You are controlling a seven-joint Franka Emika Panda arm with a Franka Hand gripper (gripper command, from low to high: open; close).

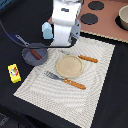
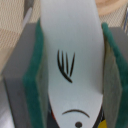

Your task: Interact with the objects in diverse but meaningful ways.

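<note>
Wrist view alone, gripper (image 2: 70, 75) clamping white fish (image 2: 70, 50)

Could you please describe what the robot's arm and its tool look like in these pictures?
In the exterior view the arm is a bulky white housing with grey and black undersides, and a thin dark cable curves away toward the exterior view's left. In the wrist view the tool has blocky grey fingers, each lined on its inner face with a green pad. No lettering or markings are legible.

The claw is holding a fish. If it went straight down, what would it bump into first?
Probably the striped placemat just behind the round wooden plate. The claw grips the white fish and points down, but depth is hard to judge.
</note>
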